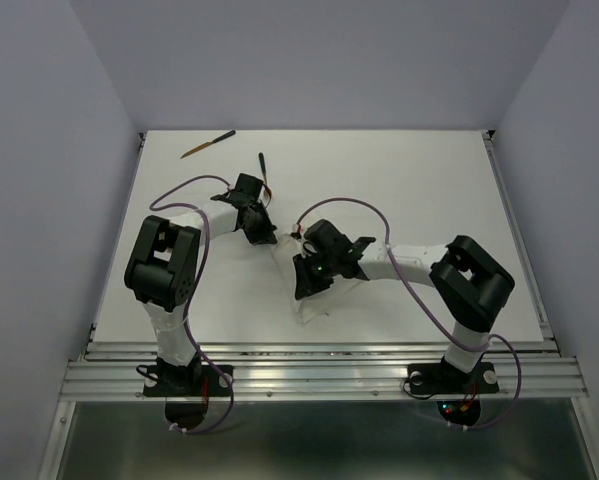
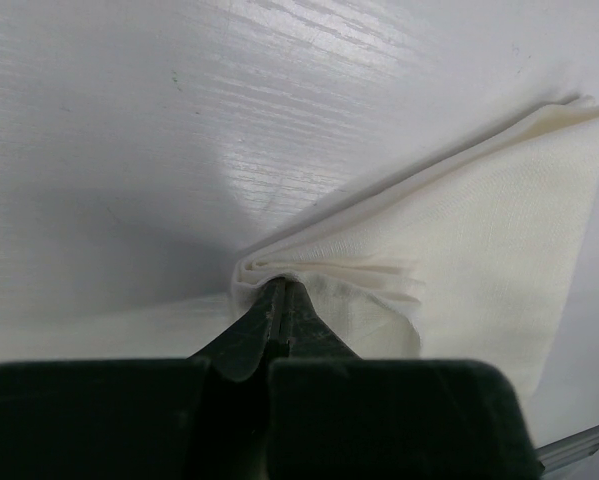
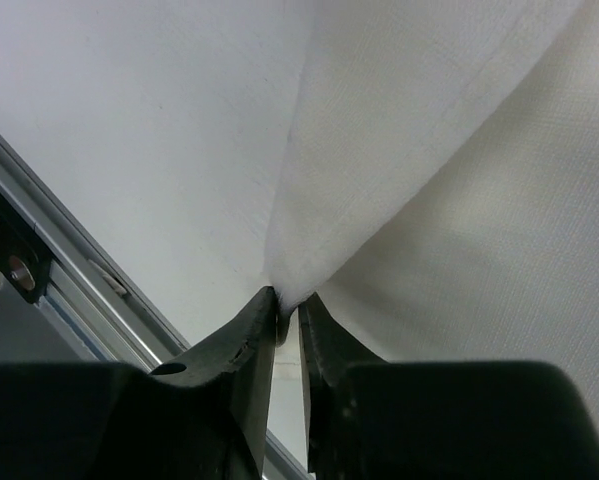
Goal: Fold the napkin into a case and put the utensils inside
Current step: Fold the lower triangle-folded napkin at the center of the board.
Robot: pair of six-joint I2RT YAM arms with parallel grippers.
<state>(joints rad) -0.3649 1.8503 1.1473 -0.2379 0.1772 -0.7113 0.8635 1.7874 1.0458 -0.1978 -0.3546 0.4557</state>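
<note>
white cloth, the napkin (image 2: 499, 220), lay partly folded on the table (image 1: 429, 180), its corners pinched by the left gripper (image 2: 279, 292) and right gripper (image 3: 287, 308); no case was formed yet, and the utensils (image 1: 207, 145) lay loose at the far edge.

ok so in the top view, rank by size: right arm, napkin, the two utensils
1. right arm
2. napkin, its edges faint
3. far-left utensil and other utensil: too alike to rank
</note>
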